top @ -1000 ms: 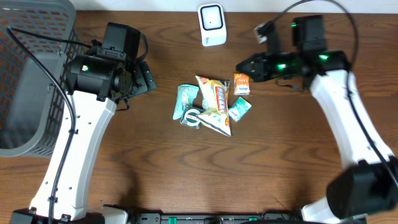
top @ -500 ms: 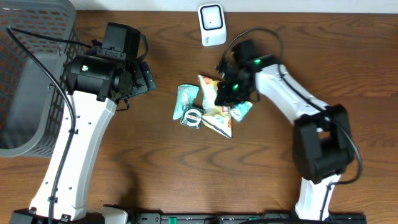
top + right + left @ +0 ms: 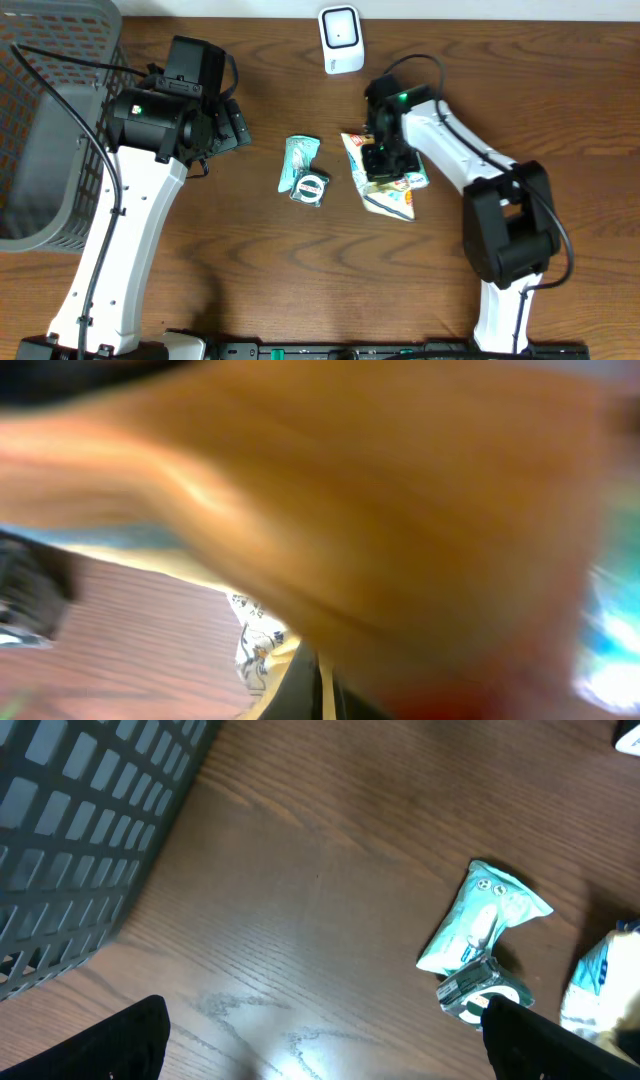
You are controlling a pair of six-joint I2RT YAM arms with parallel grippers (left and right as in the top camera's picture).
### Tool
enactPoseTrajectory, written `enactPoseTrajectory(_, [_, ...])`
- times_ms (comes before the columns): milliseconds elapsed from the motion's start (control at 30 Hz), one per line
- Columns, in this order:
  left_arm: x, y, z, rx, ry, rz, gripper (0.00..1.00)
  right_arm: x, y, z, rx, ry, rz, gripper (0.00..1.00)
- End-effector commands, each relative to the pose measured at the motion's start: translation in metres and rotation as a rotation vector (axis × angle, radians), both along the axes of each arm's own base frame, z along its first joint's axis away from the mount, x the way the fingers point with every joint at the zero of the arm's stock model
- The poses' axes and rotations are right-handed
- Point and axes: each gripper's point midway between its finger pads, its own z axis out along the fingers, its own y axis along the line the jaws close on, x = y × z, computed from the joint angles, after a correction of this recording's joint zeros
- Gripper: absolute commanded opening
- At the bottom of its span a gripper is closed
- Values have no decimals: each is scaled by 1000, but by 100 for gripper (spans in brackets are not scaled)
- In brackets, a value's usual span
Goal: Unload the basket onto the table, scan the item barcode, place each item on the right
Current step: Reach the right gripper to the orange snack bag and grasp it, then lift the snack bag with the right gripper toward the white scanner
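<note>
The white barcode scanner (image 3: 341, 38) stands at the back centre of the table. My right gripper (image 3: 383, 163) is shut and rests down on the yellow snack bag (image 3: 392, 197), with a small teal packet (image 3: 416, 181) at the bag's right edge. In the right wrist view an orange blur fills the frame. Below it show my dark shut right gripper (image 3: 322, 692) and a printed white corner of the bag (image 3: 255, 642). My left gripper (image 3: 238, 127) (image 3: 325, 1045) hangs open over bare wood, left of a teal packet (image 3: 298, 157) (image 3: 482, 915) and a small dark packet (image 3: 313, 187) (image 3: 482, 996).
A grey mesh basket (image 3: 45, 120) (image 3: 80, 830) fills the far left. The table's back edge runs just behind the scanner. Bare wood lies between the basket and the packets and along the table's front.
My right arm swung in from the right onto the snack pile. The yellow bag has slid to the right, away from the teal and dark packets. The left arm has not moved.
</note>
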Motion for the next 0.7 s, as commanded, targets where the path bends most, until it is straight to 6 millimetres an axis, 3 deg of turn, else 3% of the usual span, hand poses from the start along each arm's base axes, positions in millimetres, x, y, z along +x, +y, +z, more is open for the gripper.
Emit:
enactPoseTrajectory(0, [1,3,2,15,-4,-1,98,23,-14,61,-4,-177,5,7])
enactPoseTrajectory(67, [1,3,2,15,-4,-1,98,17,-16,74,0,-193,39,16])
enactPoseTrajectory(133, [1,3,2,15,-4,-1,98,13,-22,79,-27,-190,52,16])
enactPoseTrajectory(333, [1,3,2,15,-4,-1,98,11,-52,60,-190,-186,13,14])
enactPoseTrajectory(533, [1,3,2,15,-4,-1,98,-1,-39,20,-113,-120,17,6])
enactPoseTrajectory(667, [1,3,2,15,-4,-1,98,-23,-9,-4,56,-46,56,5])
